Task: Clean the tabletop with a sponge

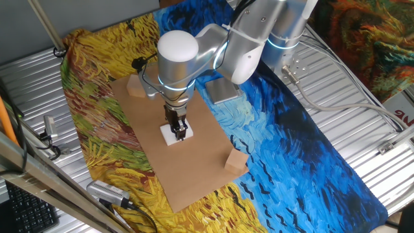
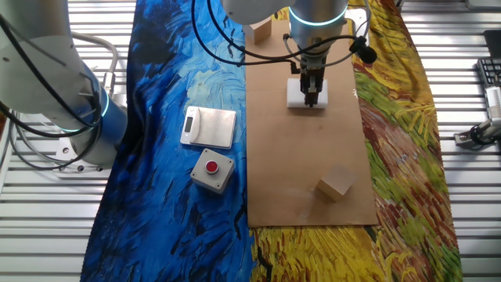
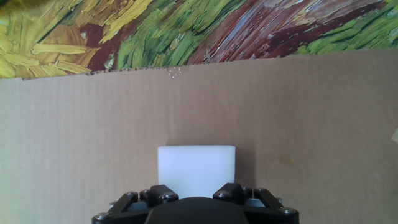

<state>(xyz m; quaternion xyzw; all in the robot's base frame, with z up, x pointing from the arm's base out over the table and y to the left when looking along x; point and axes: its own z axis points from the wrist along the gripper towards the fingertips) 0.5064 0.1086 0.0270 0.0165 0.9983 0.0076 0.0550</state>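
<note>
The tabletop is a long brown cardboard board (image 1: 187, 162) lying on the painted cloth; it also shows in the other fixed view (image 2: 305, 172) and fills the hand view (image 3: 93, 124). The sponge, a small white foam block (image 1: 171, 136), rests on the board near its middle; it shows in the other fixed view (image 2: 296, 94) and in the hand view (image 3: 196, 168). My gripper (image 1: 179, 131) points straight down, its jaws closed on the sponge and pressing it against the board (image 2: 311, 95) (image 3: 196, 194). No black spot shows.
Tan wooden cubes sit on the board at its ends (image 1: 237, 160) (image 1: 136, 86) (image 2: 335, 185) (image 2: 261, 31). A grey metal plate (image 2: 209, 126) and a white box with a red button (image 2: 213, 168) lie on the blue cloth. The cloth's edge (image 3: 186, 37) lies beyond the board.
</note>
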